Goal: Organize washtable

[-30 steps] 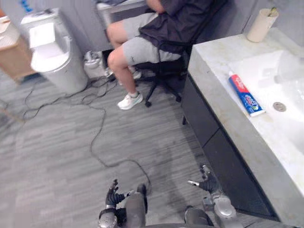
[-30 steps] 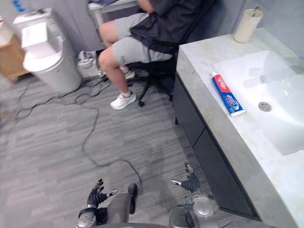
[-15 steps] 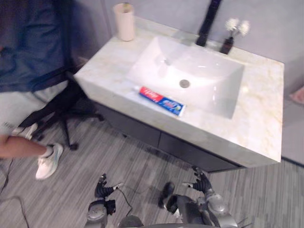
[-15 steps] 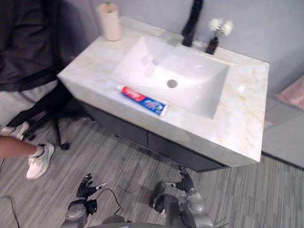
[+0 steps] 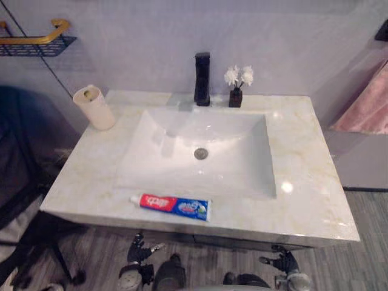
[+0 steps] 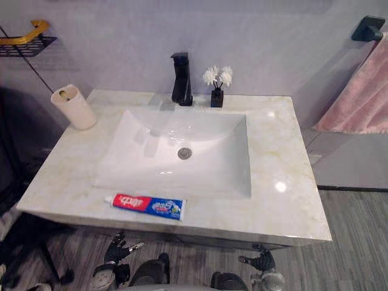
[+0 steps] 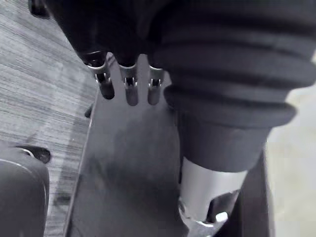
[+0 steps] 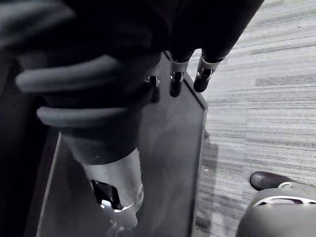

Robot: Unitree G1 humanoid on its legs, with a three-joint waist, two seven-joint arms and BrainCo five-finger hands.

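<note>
A red, white and blue toothpaste tube (image 5: pixel 173 206) lies flat on the marble washtable (image 5: pixel 303 157), along its front edge before the white basin (image 5: pixel 200 151). A beige cup (image 5: pixel 94 108) stands at the back left corner. Behind the basin stand a black faucet (image 5: pixel 202 79) and a small dark vase of white flowers (image 5: pixel 236 91). My left hand (image 5: pixel 138 253) hangs below the front edge on the left with its fingers (image 7: pixel 129 86) relaxed and holding nothing. My right hand (image 5: pixel 282 262) hangs low on the right, its fingers (image 8: pixel 187 74) likewise straight and free.
A pink towel (image 6: pixel 357 97) hangs from a dark hook (image 6: pixel 367 27) on the wall at the right. A gold-railed shelf (image 5: pixel 36 39) is mounted at the upper left. A black office chair base (image 5: pixel 30 242) stands on the floor at the lower left. The dark cabinet front (image 7: pixel 128 168) is close before both hands.
The camera has swung round: the washtable moved from the view's right side to its centre and now faces me squarely. Both hands stay low and hold nothing.
</note>
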